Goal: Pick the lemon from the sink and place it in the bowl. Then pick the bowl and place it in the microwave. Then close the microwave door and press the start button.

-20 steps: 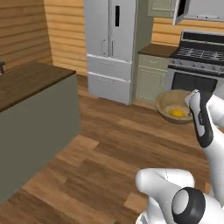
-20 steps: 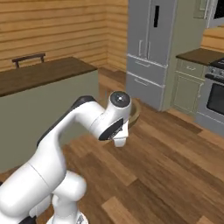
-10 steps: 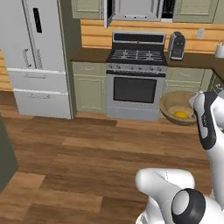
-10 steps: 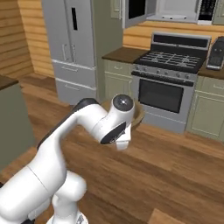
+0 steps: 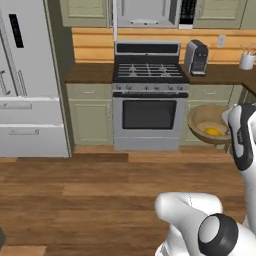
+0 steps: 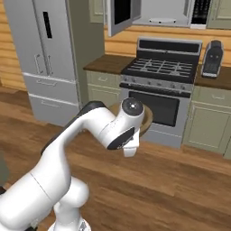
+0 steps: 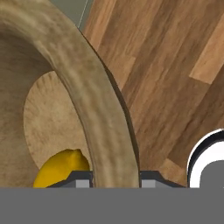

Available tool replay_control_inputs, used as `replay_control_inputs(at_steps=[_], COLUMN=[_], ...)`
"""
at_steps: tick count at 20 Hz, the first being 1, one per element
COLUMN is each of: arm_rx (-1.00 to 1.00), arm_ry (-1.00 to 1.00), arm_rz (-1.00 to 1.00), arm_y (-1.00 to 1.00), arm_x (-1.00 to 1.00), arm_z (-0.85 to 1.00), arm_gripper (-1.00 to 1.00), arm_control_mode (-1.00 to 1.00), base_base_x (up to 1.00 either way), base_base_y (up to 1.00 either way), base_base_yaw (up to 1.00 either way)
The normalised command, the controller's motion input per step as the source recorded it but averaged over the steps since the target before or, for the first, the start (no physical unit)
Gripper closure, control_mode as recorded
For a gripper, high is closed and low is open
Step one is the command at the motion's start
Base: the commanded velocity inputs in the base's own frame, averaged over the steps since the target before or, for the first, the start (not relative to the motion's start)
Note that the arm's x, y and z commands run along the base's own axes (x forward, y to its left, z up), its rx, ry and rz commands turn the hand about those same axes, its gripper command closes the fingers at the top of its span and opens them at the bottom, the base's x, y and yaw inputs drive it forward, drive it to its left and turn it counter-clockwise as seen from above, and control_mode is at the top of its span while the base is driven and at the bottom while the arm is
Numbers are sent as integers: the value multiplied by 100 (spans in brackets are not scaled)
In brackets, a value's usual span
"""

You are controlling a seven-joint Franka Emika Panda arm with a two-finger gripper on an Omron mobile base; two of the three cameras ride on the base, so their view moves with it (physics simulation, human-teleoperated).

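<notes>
Round tan-brown wooden bowl, thick rim pinched betw. closed gripper fingertips; small yellow lemon inside, just left of gripper; wood floor below.

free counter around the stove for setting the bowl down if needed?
Left of the stove, the dark counter lies bare up to the fridge. Right of it is tighter: the coffee maker sits by the burners, a white cup farther along, with a bare strip between them.

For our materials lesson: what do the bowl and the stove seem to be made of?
Bowl: likely wood, matte tan, with visible grain streaks along its thick rim. Stove: looks like brushed silver metal, with a dark, probably glass, oven window and light grey burner grates.
</notes>
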Motion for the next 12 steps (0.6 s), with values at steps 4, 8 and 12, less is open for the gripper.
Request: replay_control_inputs(at_steps=[4, 8, 12], arm_rx=[0, 0, 0], arm_ry=[0, 0, 0], arm_rz=[0, 0, 0], arm_y=[0, 0, 0], arm_x=[0, 0, 0], arm_z=[0, 0, 0], arm_gripper=[100, 100, 100], arm_control_mode=[100, 100, 100], base_base_x=[100, 100, 100], base_base_y=[32, 0, -3], base_base_yaw=[-18, -15, -11])
